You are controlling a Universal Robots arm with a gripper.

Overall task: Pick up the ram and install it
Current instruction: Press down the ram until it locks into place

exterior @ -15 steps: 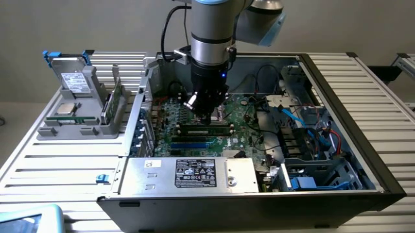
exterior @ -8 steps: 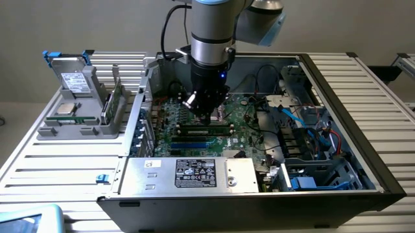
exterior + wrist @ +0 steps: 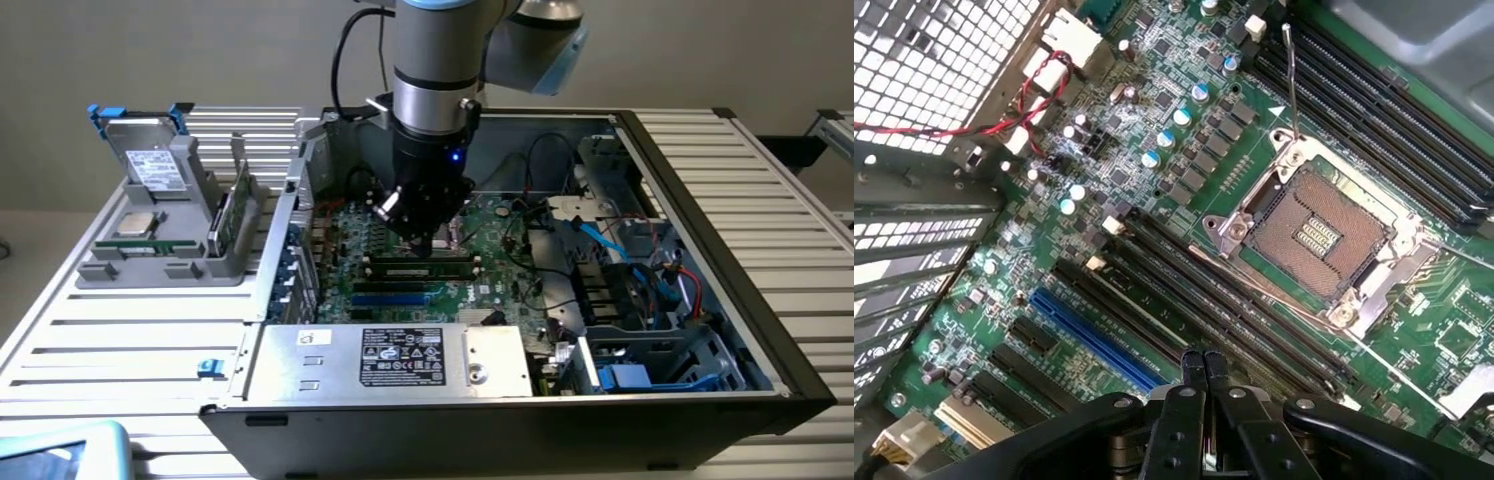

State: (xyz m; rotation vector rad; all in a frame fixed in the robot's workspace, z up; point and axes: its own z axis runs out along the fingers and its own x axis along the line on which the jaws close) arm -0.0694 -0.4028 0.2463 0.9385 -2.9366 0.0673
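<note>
In the exterior view my gripper [image 3: 430, 243] hangs low inside the open computer case, its tips just above the motherboard [image 3: 507, 240]. A long green ram stick [image 3: 424, 264] with dark chips lies along the black slots right in front of the tips. Whether they touch it I cannot tell. The wrist view has my gripper [image 3: 1204, 362] shut, fingers pressed together with nothing between them, over the long black memory slots [image 3: 1234, 300]. Beside them sits the open processor socket [image 3: 1319, 235].
A grey holder [image 3: 160, 268] on the exterior view's left carries a labelled metal drive [image 3: 154, 165], a silver-topped chip [image 3: 135, 223] and an upright green board [image 3: 235, 215]. The power supply box [image 3: 394, 358] fills the case front. Cables and drive bays [image 3: 641, 290] crowd the exterior view's right.
</note>
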